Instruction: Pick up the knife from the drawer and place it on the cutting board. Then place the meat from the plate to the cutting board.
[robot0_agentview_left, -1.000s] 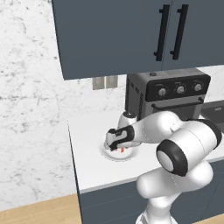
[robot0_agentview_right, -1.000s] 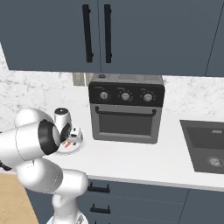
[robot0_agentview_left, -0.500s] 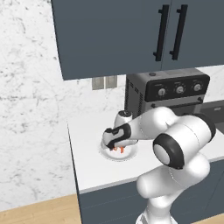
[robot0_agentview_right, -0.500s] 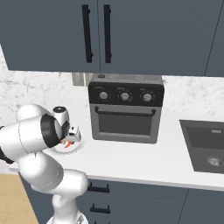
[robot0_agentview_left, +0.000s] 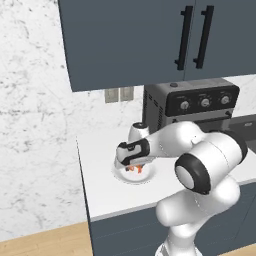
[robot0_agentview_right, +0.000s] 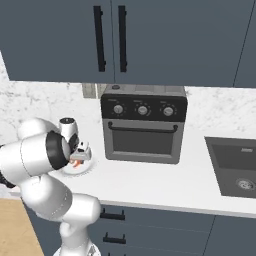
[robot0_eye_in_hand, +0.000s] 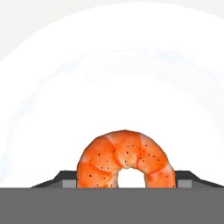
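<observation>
Sitting between end effector (robot0_eye_in_hand: 126, 186) fingertips: meat (robot0_eye_in_hand: 124, 157)

pretty flat, even rendered light everywhere, no real glare. soft shadow under the plate (robot0_agentview_left: 131, 176) on the bench (robot0_agentview_left: 102, 192). base views look a bit low-res; hand view's whites nearly blow out.
</observation>
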